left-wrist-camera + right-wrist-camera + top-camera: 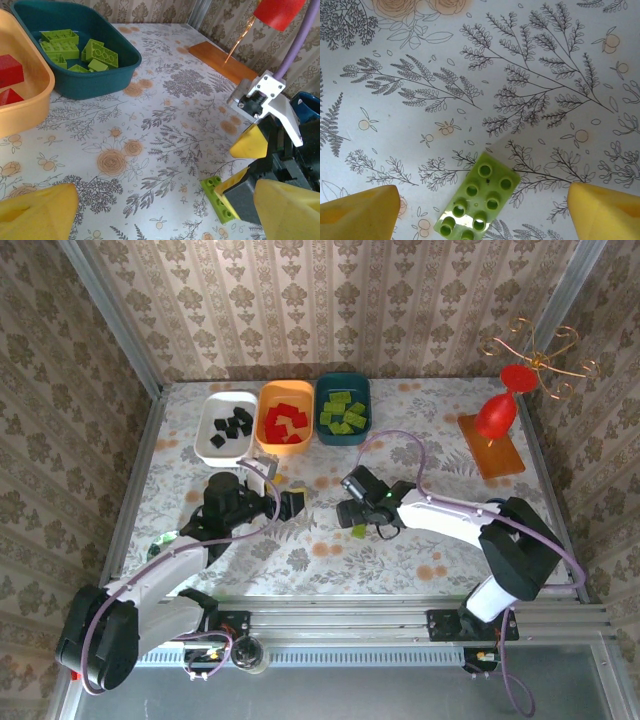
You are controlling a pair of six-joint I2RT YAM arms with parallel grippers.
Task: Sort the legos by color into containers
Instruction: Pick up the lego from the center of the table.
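One lime green lego (477, 202) lies flat on the flowered tablecloth, studs up, between the wide-apart yellow fingers of my right gripper (482, 200), untouched by either. That gripper (352, 515) is open and hangs low over the lego (358, 531). My left gripper (288, 504) is open too, holds nothing, and faces the right one from the left; its view shows the same lego (220, 199) under the right gripper's fingers (247, 142). At the back stand the white tray (213, 403) with black legos, the orange tray (268, 392) with red legos and the teal tray (343, 379) with green legos (75, 50).
A red cone-shaped ornament (497, 415) with gold wire stands on a wooden board (492, 458) at the back right. A dark blue cup (307, 102) sits behind the right gripper. Metal rails (400, 618) frame the table; the purple cable (400, 440) arcs above the right arm.
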